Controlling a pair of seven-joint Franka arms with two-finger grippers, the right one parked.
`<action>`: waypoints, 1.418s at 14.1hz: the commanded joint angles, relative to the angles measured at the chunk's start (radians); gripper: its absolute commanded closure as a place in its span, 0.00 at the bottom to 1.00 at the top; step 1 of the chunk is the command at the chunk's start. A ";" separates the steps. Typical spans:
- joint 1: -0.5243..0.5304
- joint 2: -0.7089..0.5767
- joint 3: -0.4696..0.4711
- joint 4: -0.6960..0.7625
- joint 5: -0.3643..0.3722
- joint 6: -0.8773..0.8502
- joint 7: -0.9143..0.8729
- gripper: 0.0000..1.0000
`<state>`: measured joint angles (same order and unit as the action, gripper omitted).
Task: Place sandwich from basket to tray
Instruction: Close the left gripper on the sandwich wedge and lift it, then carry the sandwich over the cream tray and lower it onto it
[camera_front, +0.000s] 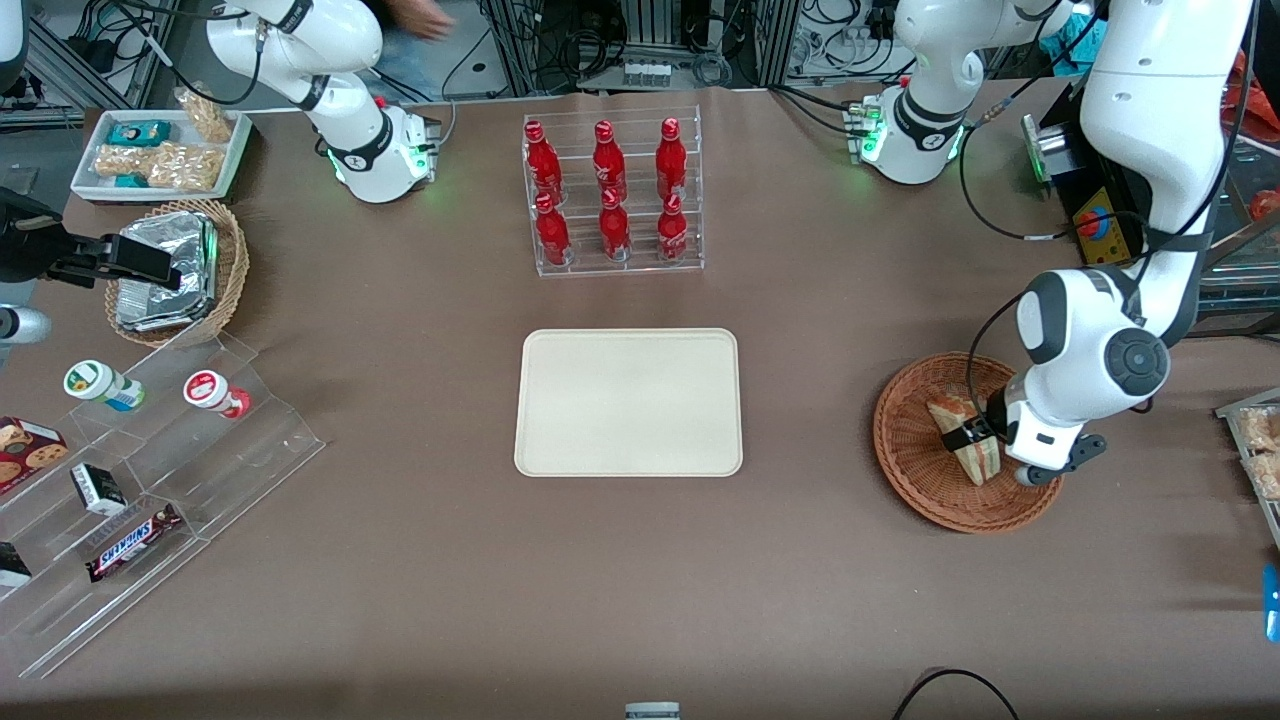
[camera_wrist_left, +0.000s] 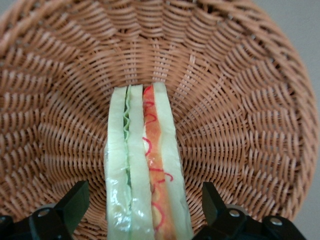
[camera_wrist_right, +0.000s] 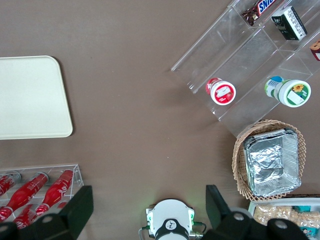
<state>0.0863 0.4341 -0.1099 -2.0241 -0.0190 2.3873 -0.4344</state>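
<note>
Two black fingers (camera_wrist_left: 75, 200) of my gripper (camera_wrist_left: 145, 202) stand apart, straddling the triangular white-bread sandwich (camera_wrist_left: 145, 165). The front view shows the cream rectangular tray (camera_front: 628, 402), at nine o'clock from the reddish-brown wicker basket (camera_front: 915, 470).

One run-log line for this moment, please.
phase: pre-grasp | gripper: open, straddling sandwich | sandwich: in basket | tray: empty

Brown table (camera_front: 400, 560): tray (camera_front: 628, 402), basket (camera_front: 915, 460), bottle rack (camera_front: 612, 195), acrylic shelf (camera_front: 150, 500).

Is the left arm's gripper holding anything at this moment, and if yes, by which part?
Nothing is held yet. The gripper is down in the basket, its fingers open on either side of the sandwich, not touching it.
</note>
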 joint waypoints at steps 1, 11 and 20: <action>0.000 0.002 0.004 0.022 -0.002 -0.011 -0.015 0.50; -0.023 -0.080 -0.011 0.045 -0.002 -0.095 -0.056 0.86; -0.426 0.020 -0.074 0.234 -0.002 -0.200 -0.193 0.85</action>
<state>-0.2620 0.3718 -0.1993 -1.8962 -0.0195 2.2136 -0.6208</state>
